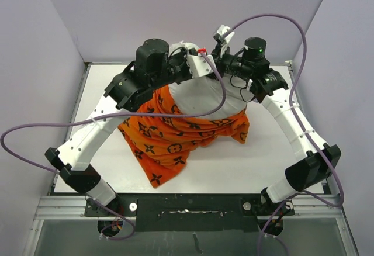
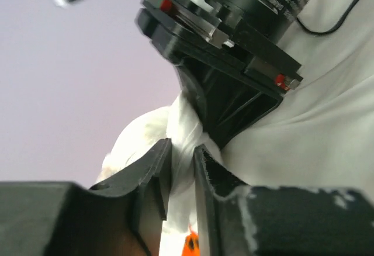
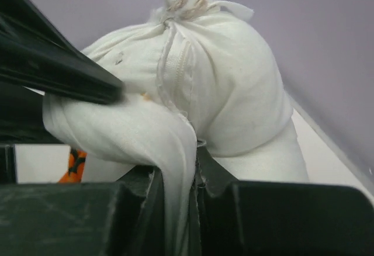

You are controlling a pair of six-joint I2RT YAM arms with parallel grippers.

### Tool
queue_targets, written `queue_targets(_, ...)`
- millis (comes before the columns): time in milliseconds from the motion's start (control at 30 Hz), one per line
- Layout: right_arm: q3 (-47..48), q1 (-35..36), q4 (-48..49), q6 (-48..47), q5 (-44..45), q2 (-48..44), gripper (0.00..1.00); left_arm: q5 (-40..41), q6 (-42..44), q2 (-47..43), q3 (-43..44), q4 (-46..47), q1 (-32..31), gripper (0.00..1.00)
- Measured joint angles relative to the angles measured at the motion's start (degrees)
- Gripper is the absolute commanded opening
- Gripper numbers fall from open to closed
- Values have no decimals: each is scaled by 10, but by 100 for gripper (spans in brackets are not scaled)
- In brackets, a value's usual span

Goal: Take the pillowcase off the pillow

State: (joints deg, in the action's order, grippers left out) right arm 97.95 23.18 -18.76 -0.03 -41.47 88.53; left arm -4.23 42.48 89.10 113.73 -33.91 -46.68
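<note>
Plainly the left gripper (image 2: 182, 168) and right gripper (image 3: 194, 181) each pinch a fold of the soft, light pillow (image 3: 234, 92); the limp plush pillowcase (image 1: 175, 142) probably wants taking by its bunched rim.

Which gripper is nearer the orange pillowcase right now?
Right, narrowly. Both are shut on the white pillow above the pillowcase. The right gripper pinches lower, closer to the orange; the left gripper pinches higher up on bare pillow.
</note>
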Motion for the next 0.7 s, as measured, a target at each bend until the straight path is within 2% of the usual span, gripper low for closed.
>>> queue_targets(67, -43, -7, 23, 14, 33, -5, 0, -3, -8, 25, 30, -35, 16, 67)
queue_targets(200, -139, -67, 51, 36, 95, 3, 0, -41, -64, 103, 198, -141, 99, 95)
queue_targets(267, -186, -101, 52, 42, 122, 14, 0, -67, -92, 127, 253, -185, 170, 98)
queue_targets(333, -215, -118, 46, 48, 140, 25, 0, -93, -111, 128, 244, -226, 243, 98)
queue_targets(400, -228, -127, 32, 53, 158, 41, 0, -120, -120, 117, 186, -248, 305, 98)
queue_targets(467, -232, -129, 21, 57, 174, 52, 0, -148, -118, 99, 74, -266, 358, 98)
queue_targets(600, -244, -136, 13, 71, 207, 56, 0, -190, -90, 80, -134, -281, 422, 98)
queue_targets(700, -253, -143, 9, 81, 229, 56, 0, -212, -56, 73, -256, -286, 473, 98)
